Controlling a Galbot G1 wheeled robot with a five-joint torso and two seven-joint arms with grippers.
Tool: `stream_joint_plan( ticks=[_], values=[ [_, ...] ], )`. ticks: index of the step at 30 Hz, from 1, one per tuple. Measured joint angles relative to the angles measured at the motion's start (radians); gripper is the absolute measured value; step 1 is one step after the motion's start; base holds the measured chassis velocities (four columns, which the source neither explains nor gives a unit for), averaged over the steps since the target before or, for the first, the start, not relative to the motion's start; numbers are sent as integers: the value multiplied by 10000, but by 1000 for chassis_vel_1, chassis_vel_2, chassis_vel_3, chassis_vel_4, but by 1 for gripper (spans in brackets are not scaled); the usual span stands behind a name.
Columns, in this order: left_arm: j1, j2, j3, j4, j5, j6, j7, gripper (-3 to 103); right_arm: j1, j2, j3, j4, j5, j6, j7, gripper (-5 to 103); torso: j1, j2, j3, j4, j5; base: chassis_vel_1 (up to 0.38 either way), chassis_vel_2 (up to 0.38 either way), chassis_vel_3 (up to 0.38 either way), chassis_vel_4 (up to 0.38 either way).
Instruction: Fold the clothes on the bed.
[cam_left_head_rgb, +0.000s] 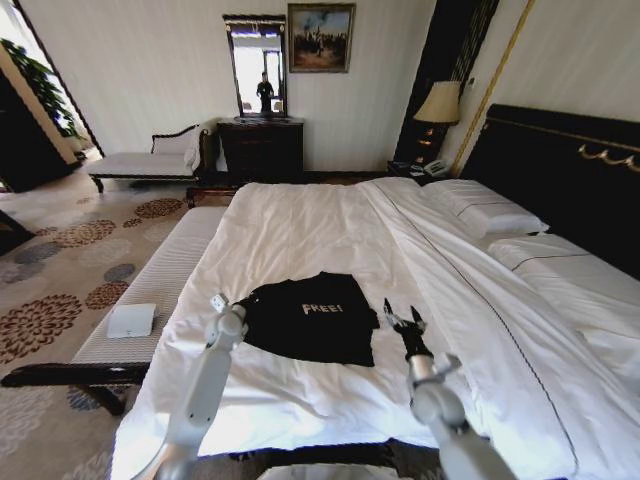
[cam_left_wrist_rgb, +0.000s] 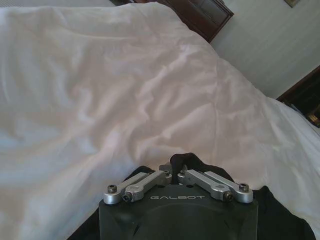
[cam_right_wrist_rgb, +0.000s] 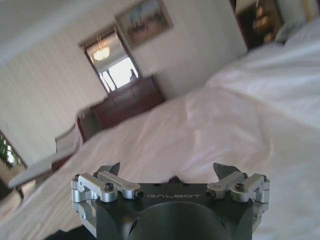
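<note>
The black "FREE!" T-shirt (cam_left_head_rgb: 312, 318) lies near the foot of the bed (cam_left_head_rgb: 330, 230), pinched by the closed left gripper (cam_left_head_rgb: 219, 304) while the right gripper (cam_left_head_rgb: 402, 317) is held open beside it, so white duvet (cam_left_wrist_rgb: 125, 100) could be grabbed too.

Left pincer (cam_left_wrist_rgb: 174, 174) closed (right pincer (cam_right_wrist_rgb: 167, 172) spread).
</note>
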Motion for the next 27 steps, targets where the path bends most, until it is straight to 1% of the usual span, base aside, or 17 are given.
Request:
stream_joint_plan(
  ticks=[1, 2, 3, 4, 6, 7, 10, 11, 12, 14, 15, 17, 18, 22, 23, 25, 27],
  values=[
    [89, 25, -16, -82, 11, 2, 0, 0, 352, -108, -244, -158, 204, -238, 131, 100, 0, 0, 1, 2, -1, 0, 0, 0, 0],
    [89, 25, -16, -82, 11, 2, 0, 0, 352, -108, -244, -158, 204, -238, 131, 100, 0, 0, 1, 2, -1, 0, 0, 0, 0],
    [271, 68, -58, -244, 30, 3, 0, 0, 927, -245, -680, -463, 475, -582, 320, 100, 0, 0, 0, 6, -4, 0, 0, 0, 0],
    [571, 150, -151, -477, 57, 1, 0, 0, 1721, -355, -1434, -941, 808, -1064, 573, 100, 1, -1, 1, 2, -2, 0, 0, 0, 0],
    [892, 259, -266, -702, 81, -19, 12, 0, 2552, -372, -2217, -1470, 1061, -1526, 870, 100, 2, -1, 2, 2, -2, 0, 0, 0, 0],
    [892, 259, -266, -702, 81, -19, 12, 0, 2552, -372, -2217, -1470, 1061, -1526, 870, 100, 2, -1, 2, 2, -2, 0, 0, 0, 0],
    [1414, 402, -469, -1037, 157, -129, 103, 0, 4040, -120, -3642, -2492, 1051, -2068, 1301, 100, 0, 0, 1, -2, -3, 0, 0, 0, 0],
    [1543, 416, -519, -1132, 175, -159, 125, 0, 4405, 19, -3965, -2785, 934, -2106, 1399, 100, 0, 0, 1, 0, -3, 0, 0, 0, 0],
    [1543, 416, -519, -1132, 175, -159, 125, 0, 4405, 19, -3965, -2785, 934, -2106, 1399, 100, 0, 0, 1, 0, -3, 0, 0, 0, 0],
    [1799, 425, -623, -1359, 202, -207, 180, 0, 4946, 365, -4482, -3295, 681, -2126, 1559, 100, 0, -1, 0, 1, -7, 0, 0, 0, 0],
    [2123, 426, -765, -1677, 211, -242, 236, 0, 5403, 868, -4958, -3820, 385, -2132, 1723, 100, 2, -1, 1, 2, -1, 0, 0, 0, 0],
    [2393, 446, -865, -1966, 212, -273, 277, 0, 5745, 1282, -5284, -4195, 124, -2133, 1778, 100, 2, -1, 1, 3, -3, 0, 0, 0, 0],
    [2393, 446, -865, -1966, 212, -273, 277, 0, 5745, 1282, -5284, -4195, 124, -2133, 1778, 100, 2, -1, 1, 3, -3, 0, 0, 0, 0],
    [3071, 639, -1014, -2718, 213, -364, 364, 0, 6485, 1962, -6156, -5218, -534, -2184, 1819, 100, 0, -1, -1, 1, -5, 0, 0, 0, 0],
    [3071, 639, -1014, -2718, 213, -364, 364, 0, 6485, 1962, -6156, -5218, -534, -2184, 1819, 100, 0, -1, -1, 1, -5, 0, 0, 0, 0],
    [3306, 702, -1044, -2947, 222, -394, 409, 0, 6758, 2226, -6536, -5794, -1038, -2134, 1835, 100, 0, -1, 0, 2, -3, 0, 0, 0, 0],
    [3527, 741, -1063, -3105, 233, -428, 464, 0, 6967, 2460, -6863, -6359, -1841, -2062, 1886, 100, 0, -1, 0, 1, -2, 0, 0, 0, 0]
  ],
)
